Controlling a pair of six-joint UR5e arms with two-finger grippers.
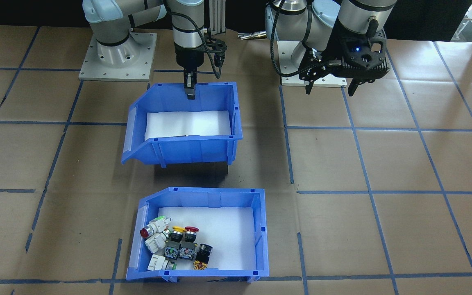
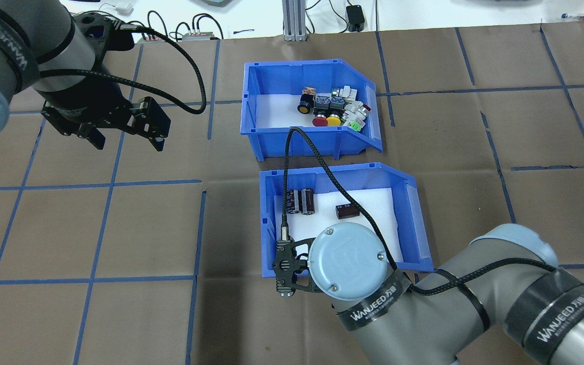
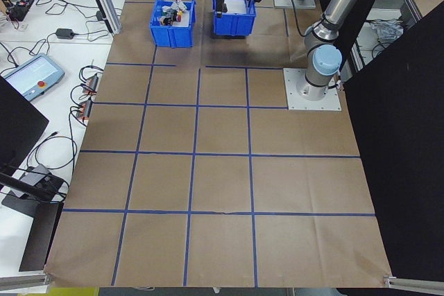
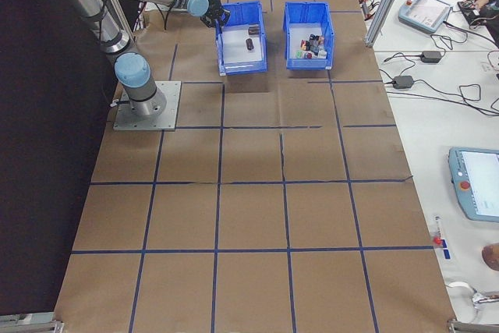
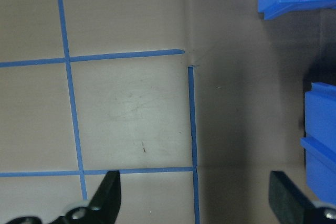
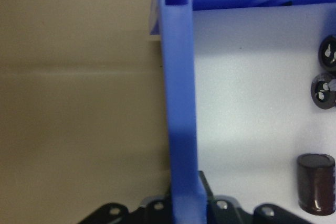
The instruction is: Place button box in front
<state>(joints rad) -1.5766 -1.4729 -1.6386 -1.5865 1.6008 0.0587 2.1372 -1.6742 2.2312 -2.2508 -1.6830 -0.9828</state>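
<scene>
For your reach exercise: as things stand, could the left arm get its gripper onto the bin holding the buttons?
Probably yes. The left gripper hangs open over bare table, and nothing lies between it and the button bin. The right gripper is clamped on the other bin.

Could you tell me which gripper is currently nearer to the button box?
The right one, narrowly. The right gripper is clamped on the rear wall of the other blue bin, directly behind the button box. The left gripper hangs open over bare table, off to the side.
</scene>
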